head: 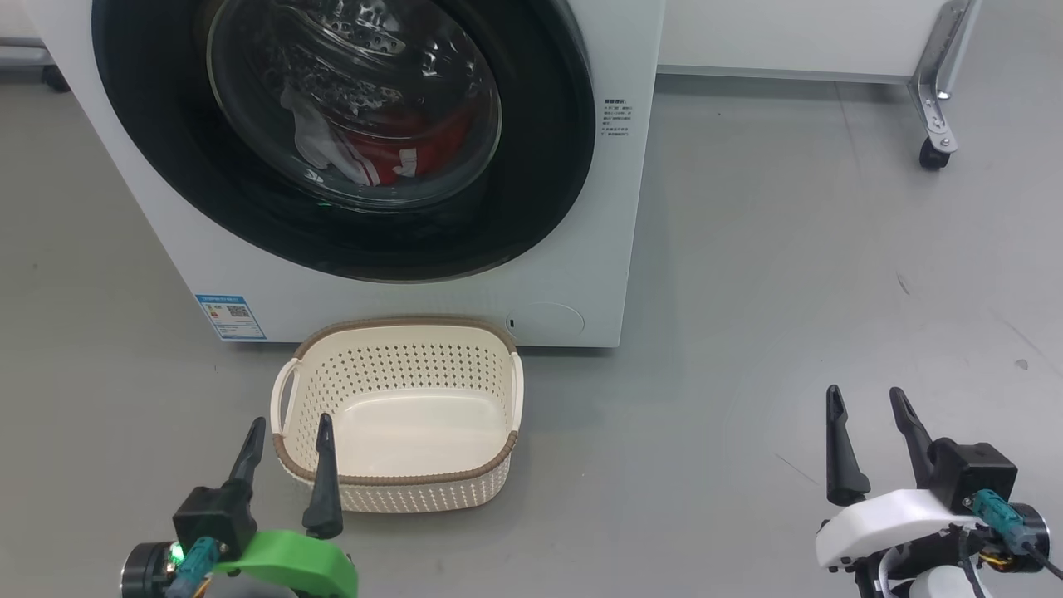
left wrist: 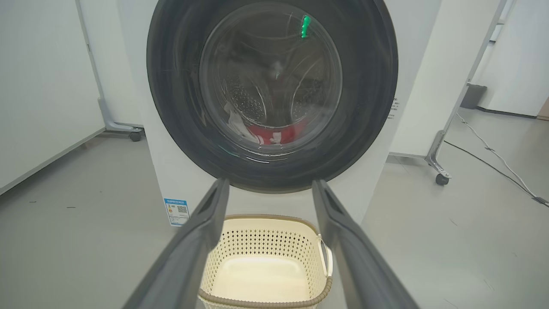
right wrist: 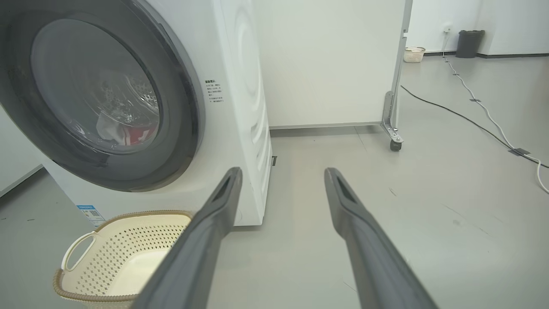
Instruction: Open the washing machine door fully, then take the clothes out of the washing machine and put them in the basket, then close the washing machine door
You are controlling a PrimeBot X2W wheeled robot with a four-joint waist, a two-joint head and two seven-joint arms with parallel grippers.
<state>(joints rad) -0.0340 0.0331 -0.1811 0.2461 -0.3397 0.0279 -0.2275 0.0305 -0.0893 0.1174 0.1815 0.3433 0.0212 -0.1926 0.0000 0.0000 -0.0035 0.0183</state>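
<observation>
You face the washing machine (head: pixel 590 266), a white box on the grey floor (head: pixel 747 291); its door (head: pixel 349 100) is closed flat against the front, with a glossy black ring around bulging clear glass; through that glass you see the clothes (head: pixel 399 154), red fabric with white trim, lying low in the perforated steel drum behind the door; a blue label sticker (head: pixel 231 316) sits at the lower left corner of the machine's front. The basket (head: pixel 399 322), cream with a brown rim, stands on the floor just in front of the machine, below the door, and nothing lies in it. Your left gripper (head: pixel 291 422) hovers at the near edge of the basket, its two dark fingers spread apart with nothing between them; in the left wrist view they frame the basket and point towards the door. Your right gripper (head: pixel 865 392) hangs over bare floor well to the right of the basket, fingers likewise parted and holding nothing; in the right wrist view it points past the machine's right side towards a white panel on a wheeled frame (right wrist: pixel 392 133); a cable (right wrist: pixel 472 120) runs across the floor beyond it.
</observation>
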